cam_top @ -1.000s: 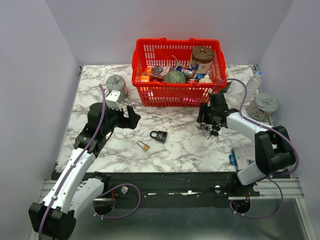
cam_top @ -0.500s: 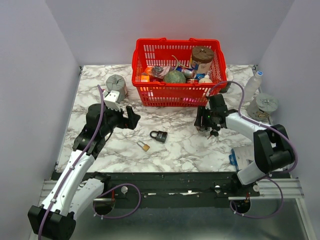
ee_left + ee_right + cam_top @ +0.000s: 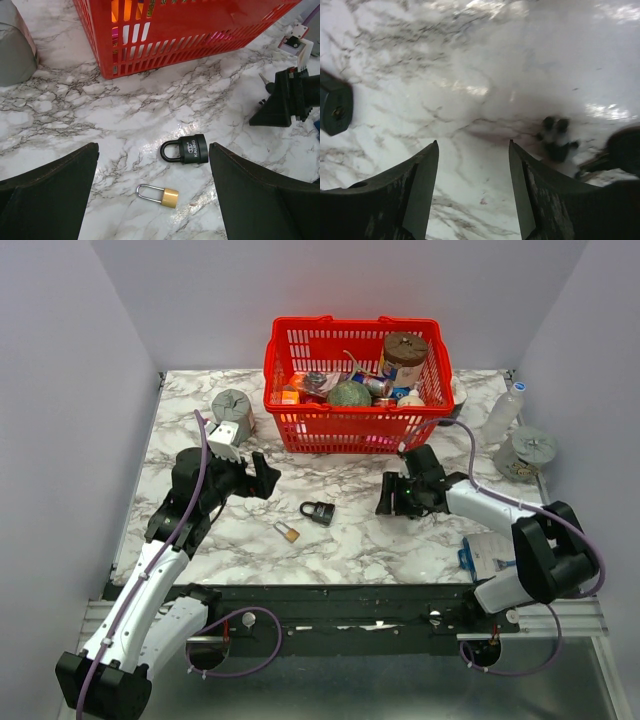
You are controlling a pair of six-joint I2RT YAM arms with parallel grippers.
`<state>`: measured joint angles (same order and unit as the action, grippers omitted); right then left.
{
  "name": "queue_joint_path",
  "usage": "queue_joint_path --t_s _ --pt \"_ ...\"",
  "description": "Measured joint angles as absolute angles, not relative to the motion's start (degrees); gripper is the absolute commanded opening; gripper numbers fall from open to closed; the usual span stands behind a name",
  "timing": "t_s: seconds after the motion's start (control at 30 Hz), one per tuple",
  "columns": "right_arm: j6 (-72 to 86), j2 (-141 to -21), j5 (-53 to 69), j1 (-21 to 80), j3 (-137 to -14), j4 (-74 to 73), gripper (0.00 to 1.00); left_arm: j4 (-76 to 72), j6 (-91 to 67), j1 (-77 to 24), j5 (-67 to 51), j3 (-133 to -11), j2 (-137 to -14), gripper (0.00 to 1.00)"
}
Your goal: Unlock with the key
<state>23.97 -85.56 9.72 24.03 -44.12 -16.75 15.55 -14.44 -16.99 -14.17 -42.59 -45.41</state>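
Fingers (image 3: 415,195) of the right gripper (image 3: 473,150) stood parted and empty, low over the white marbled bench (image 3: 125,107). They seemed set to take the tiny bunch of dark-headed, silver-bladed keys (image 3: 555,142), which lay blurred just outside them, well right of the black metal padlock (image 3: 186,149). On the left gripper (image 3: 152,147) the fingers gaped wide on nothing, held still high above the bench.

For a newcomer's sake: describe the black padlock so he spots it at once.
Find the red basket at the back. In front of it lies the black padlock, larger and darker than the brass padlock beside it.
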Motion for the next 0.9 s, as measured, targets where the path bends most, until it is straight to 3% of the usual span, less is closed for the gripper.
queue_joint_path --t_s 0.3,0.6,0.9 --pt "25.98 -76.58 0.4 27.0 -45.43 -21.8 0.75 15.57 -14.46 -17.02 -14.17 -42.59 -45.1 0.99" --pt "21.28 -81.62 -8.38 23.49 -48.47 -25.21 0.59 15.57 -14.46 -17.02 -14.17 -42.59 -44.07 0.99" --pt "17.76 -85.56 -8.99 23.53 -48.97 -27.07 0.57 15.57 -14.59 -17.02 -14.17 -42.59 -44.03 0.99"
